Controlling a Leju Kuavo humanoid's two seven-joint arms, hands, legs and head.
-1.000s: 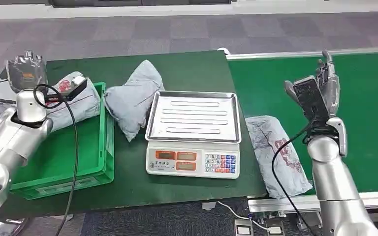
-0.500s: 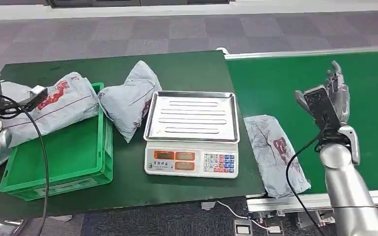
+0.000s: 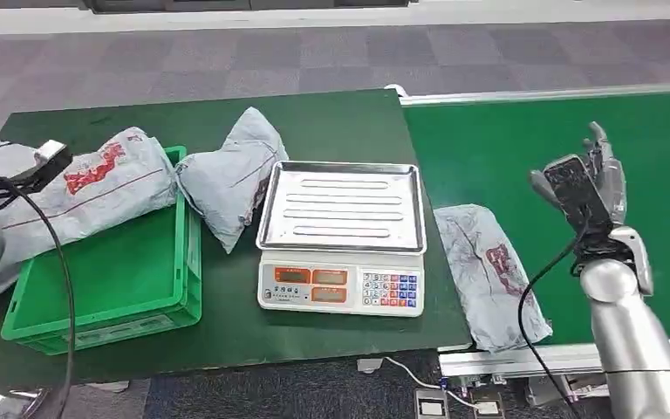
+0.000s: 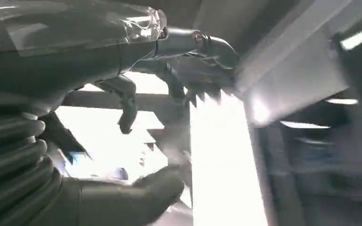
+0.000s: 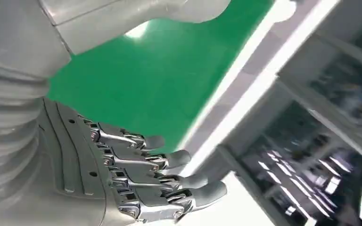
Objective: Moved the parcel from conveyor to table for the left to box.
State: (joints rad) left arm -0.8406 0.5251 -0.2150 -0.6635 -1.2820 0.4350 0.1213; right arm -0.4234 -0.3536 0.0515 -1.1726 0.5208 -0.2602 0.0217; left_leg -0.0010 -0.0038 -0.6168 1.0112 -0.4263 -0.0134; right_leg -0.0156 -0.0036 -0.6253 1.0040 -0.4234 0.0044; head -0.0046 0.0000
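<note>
A grey parcel [image 3: 493,272] with red print lies flat on the green conveyor [image 3: 506,144], close to its near edge and just right of the scale. My right hand [image 3: 598,179] is raised upright over the belt to the right of that parcel, fingers [image 5: 169,160] spread and holding nothing. A second grey parcel [image 3: 227,179] lies on the table [image 3: 323,118] between the crate and the scale. A third parcel [image 3: 83,192], also with red print, rests across the far-left rim of the green crate [image 3: 105,284]. My left hand [image 4: 99,70] is lifted and empty, fingers apart.
An electronic scale [image 3: 342,236] with a steel tray stands at the table's right end, next to the belt. A black cable [image 3: 57,262] hangs from my left wrist over the crate. Grey carpet lies beyond the table.
My left arm has drawn back to the left, almost out of the head view, uncovering the parcel on the crate. My right hand has shifted slightly right and lower, still empty.
</note>
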